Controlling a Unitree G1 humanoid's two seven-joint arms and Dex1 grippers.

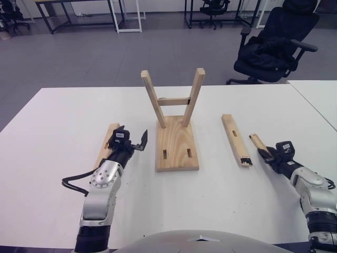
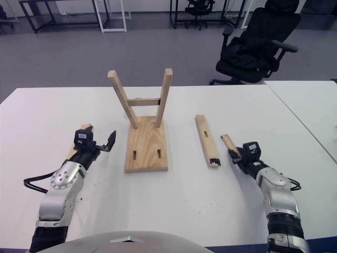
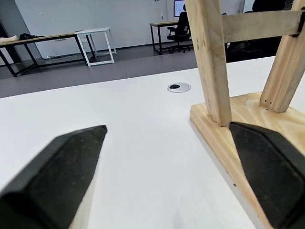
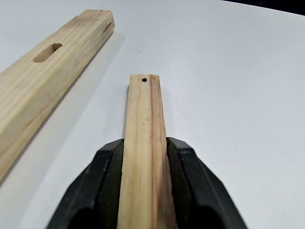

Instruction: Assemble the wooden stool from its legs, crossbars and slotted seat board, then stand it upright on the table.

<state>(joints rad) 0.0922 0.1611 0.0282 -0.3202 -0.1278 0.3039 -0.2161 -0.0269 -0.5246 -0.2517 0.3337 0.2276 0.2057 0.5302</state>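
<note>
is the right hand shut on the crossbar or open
Shut: the right hand presses against both sides of the crossbar, with no gap.

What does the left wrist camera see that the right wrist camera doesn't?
The left wrist view has the seat board with two legs standing in it, a joined crossbar between them, and the open left gripper close by. The right wrist view instead has the right gripper shut on a loose crossbar, with a slotted loose leg lying beside it. Both have the white table.
</note>
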